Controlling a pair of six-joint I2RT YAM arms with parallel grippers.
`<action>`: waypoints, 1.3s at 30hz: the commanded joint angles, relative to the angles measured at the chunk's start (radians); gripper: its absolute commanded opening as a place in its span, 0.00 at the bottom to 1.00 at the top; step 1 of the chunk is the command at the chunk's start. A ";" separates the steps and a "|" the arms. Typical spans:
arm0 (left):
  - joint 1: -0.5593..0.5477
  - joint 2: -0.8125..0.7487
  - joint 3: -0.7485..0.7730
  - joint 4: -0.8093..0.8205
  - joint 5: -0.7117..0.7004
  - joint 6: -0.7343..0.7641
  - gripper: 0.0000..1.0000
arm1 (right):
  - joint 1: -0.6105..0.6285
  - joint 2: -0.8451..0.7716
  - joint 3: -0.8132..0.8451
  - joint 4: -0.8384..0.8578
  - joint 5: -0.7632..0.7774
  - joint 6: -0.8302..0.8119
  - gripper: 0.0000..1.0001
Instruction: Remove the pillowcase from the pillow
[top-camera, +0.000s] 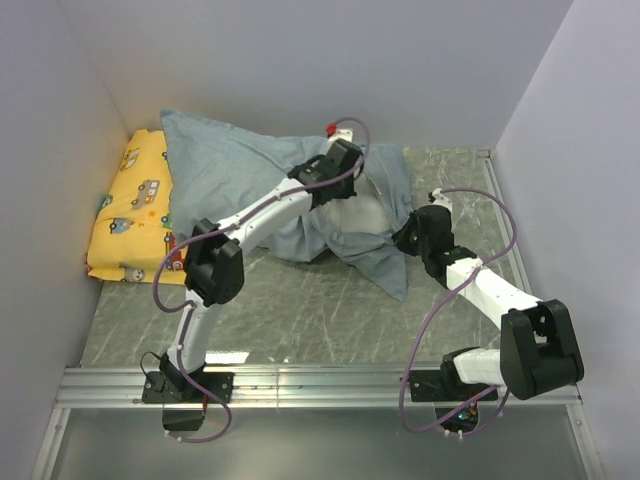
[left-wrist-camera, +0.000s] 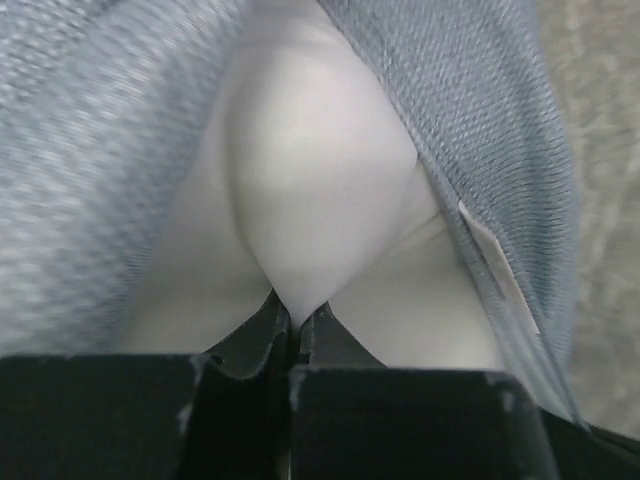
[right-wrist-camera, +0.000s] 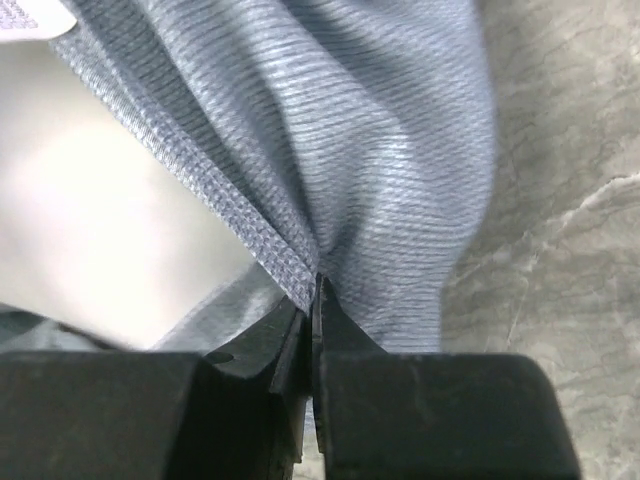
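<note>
The left fingers (left-wrist-camera: 288, 335) are closed, pinching a fold of the white pillow (left-wrist-camera: 310, 150) where it shows at the case's open mouth. The right fingers (right-wrist-camera: 312, 325) are clamped on the hem of the blue-grey pillowcase (right-wrist-camera: 380, 150). The mostly covered pillow lies at the back of the desk (top-camera: 320, 310), against the yellow cushion (top-camera: 135, 210).

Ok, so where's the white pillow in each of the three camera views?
Top external: the pillow shows at centre, bare in the pillowcase opening.
Left wrist: the pillow fills the centre, its tip pinched by the left gripper.
Right wrist: the pillow is at left, beside the pillowcase.
Shared landmark: the pillowcase's blue-grey edge beside it.
</note>
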 joint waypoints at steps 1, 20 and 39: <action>0.137 -0.151 0.030 0.021 0.059 -0.026 0.00 | -0.005 -0.017 -0.038 -0.034 0.047 -0.007 0.06; 0.279 -0.438 -0.083 0.043 0.479 -0.125 0.00 | -0.014 0.142 0.024 0.067 0.035 0.021 0.26; 0.162 -0.814 -0.830 0.325 0.450 -0.195 0.00 | 0.048 0.069 0.110 0.029 -0.033 -0.030 0.76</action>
